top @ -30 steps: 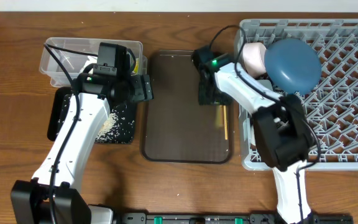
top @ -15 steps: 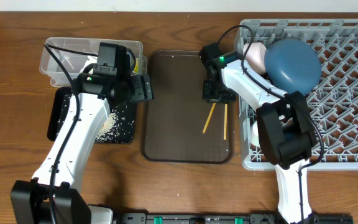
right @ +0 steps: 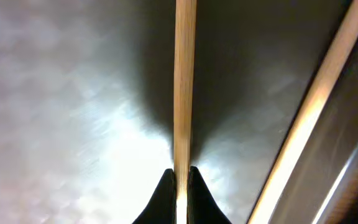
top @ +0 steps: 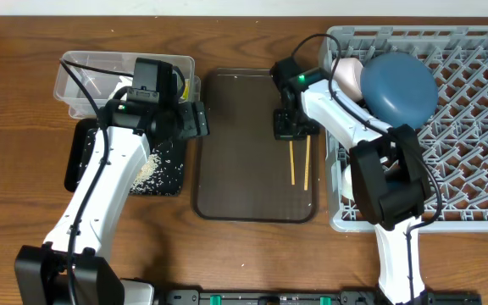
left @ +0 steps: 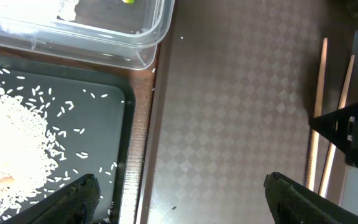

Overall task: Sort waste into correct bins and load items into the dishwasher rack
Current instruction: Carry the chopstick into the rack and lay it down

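Note:
Two thin wooden chopsticks [top: 292, 163] lie side by side on the brown tray [top: 244, 152], at its right side. My right gripper [top: 293, 131] is shut on the upper end of the left chopstick [right: 185, 93], which runs straight out from between its jaws [right: 182, 180]. The other chopstick [right: 309, 106] lies free to the right. My left gripper [top: 196, 119] hangs open over the tray's left edge [left: 185, 202], holding nothing. Loose rice [left: 11, 143] lies in the black tray [top: 83, 157]. The clear tub [top: 125, 72] sits behind it.
The grey dishwasher rack [top: 464, 144] fills the right side, with the dark-blue plate [top: 403, 89] and a pale bowl [top: 346, 76] standing in its far left corner. The right arm reaches from the front across the rack's left edge.
The right jaws have closed on the left chopstick. That chopstick has swung from a slant to lie straight, parallel to the other one. The left arm has not moved.

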`<state>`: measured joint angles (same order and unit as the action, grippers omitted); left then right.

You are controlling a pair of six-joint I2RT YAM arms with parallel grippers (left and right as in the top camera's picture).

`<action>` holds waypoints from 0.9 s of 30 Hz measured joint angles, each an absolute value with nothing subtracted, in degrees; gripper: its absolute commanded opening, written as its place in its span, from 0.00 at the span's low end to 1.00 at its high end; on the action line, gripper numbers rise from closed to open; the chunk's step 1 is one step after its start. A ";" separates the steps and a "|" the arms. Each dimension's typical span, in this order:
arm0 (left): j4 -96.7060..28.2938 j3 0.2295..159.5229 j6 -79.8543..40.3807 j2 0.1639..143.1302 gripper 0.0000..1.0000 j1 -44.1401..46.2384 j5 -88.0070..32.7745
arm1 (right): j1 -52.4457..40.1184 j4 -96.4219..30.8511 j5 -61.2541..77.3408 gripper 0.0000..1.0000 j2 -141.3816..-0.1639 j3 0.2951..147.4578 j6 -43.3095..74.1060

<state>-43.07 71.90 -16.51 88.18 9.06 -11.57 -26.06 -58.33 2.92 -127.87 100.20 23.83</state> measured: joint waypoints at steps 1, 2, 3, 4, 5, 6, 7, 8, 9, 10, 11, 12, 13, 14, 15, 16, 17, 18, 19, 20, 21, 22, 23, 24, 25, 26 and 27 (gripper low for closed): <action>-43.07 71.90 -16.51 88.18 0.88 9.06 -11.60 | -26.11 -58.76 3.25 0.01 -126.87 100.44 23.27; -43.07 71.90 -16.49 88.18 0.88 9.06 -11.57 | -26.11 -58.96 3.44 0.01 -125.84 100.47 22.92; -43.07 71.90 -16.51 88.18 0.88 9.06 -11.57 | -26.06 -59.33 3.64 0.01 -124.05 100.47 22.57; -43.07 71.90 -16.51 88.18 0.88 9.06 -11.60 | -25.93 -59.66 3.75 0.01 -122.17 100.47 22.33; -43.07 71.90 -16.51 88.18 0.88 9.06 -11.60 | -25.63 -60.31 3.92 0.01 -119.57 100.60 22.09; -43.07 71.90 -16.49 88.18 0.88 9.06 -11.60 | -25.23 -60.97 4.01 0.01 -117.47 100.79 22.06; -43.07 71.90 -16.51 88.18 0.88 9.06 -11.57 | -24.56 -61.93 3.92 0.01 -115.20 101.12 22.13; -43.07 71.90 -16.49 88.18 0.88 9.06 -11.60 | -23.66 -63.07 3.38 0.01 -112.81 101.45 22.52; -43.07 71.90 -16.51 88.18 0.88 9.06 -11.60 | -22.35 -64.34 2.55 0.01 -110.19 101.73 23.40; -43.07 71.90 -16.51 88.18 0.88 9.06 -11.60 | -20.84 -66.13 1.30 0.01 -107.77 102.06 24.62; -43.05 71.90 -16.49 88.18 0.88 9.06 -11.60 | -19.49 -67.48 0.19 0.01 -106.06 102.28 25.71; -43.07 71.90 -16.49 88.18 0.88 9.06 -11.60 | -17.74 -69.01 -1.37 0.02 -104.33 102.48 27.33; -43.05 71.90 -16.49 88.18 0.88 9.06 -11.60 | -15.79 -70.83 -3.27 0.02 -102.78 102.61 29.36; -43.07 71.90 -16.51 88.18 0.88 9.06 -11.60 | -13.67 -72.73 -5.32 0.02 -101.69 102.69 31.92; -43.07 71.90 -16.49 88.18 0.88 9.06 -11.60 | -11.70 -74.67 -7.42 0.01 -101.01 102.72 34.76; -43.05 71.90 -16.51 88.18 0.88 9.06 -11.57 | -9.78 -76.66 -9.32 0.01 -100.77 102.74 37.98; -43.07 71.90 -16.51 88.18 0.88 9.06 -11.60 | -8.36 -78.17 -10.92 0.02 -100.77 102.65 40.62; -43.07 71.90 -16.51 88.18 0.88 9.06 -11.60 | -6.81 -79.66 -12.60 0.02 -100.86 102.48 44.07; -43.05 71.90 -16.51 88.18 0.88 9.06 -11.57 | -5.28 -80.82 -14.33 0.02 -100.88 101.93 47.70; -43.07 71.90 -16.51 88.18 0.88 9.06 -11.57 | -4.01 -81.62 -16.03 0.02 -100.88 101.08 51.59; -43.07 71.90 -16.51 88.18 0.88 9.06 -11.57 | -2.98 -81.87 -17.08 0.01 -100.88 100.42 54.00; -43.05 71.90 -16.51 88.18 0.88 9.06 -11.57 | -1.67 -81.60 -18.26 0.02 -100.88 99.44 56.82; -43.05 71.90 -16.51 88.18 0.88 9.06 -11.57 | -0.49 -81.06 -19.14 0.02 -100.88 98.37 59.24; -43.05 71.90 -16.49 88.18 0.88 9.06 -11.57 | 0.43 -80.55 -19.70 0.02 -100.88 97.36 61.04; -43.07 71.90 -16.51 88.18 0.88 9.06 -11.60 | 1.45 -79.94 -20.18 0.01 -100.88 96.38 62.54; -43.07 71.90 -16.51 88.18 0.88 9.06 -11.57 | 2.37 -79.29 -20.51 0.02 -100.88 95.46 63.77; -43.07 71.90 -16.51 88.18 0.88 9.06 -11.57 | 3.46 -78.35 -20.62 0.01 -100.88 94.50 64.79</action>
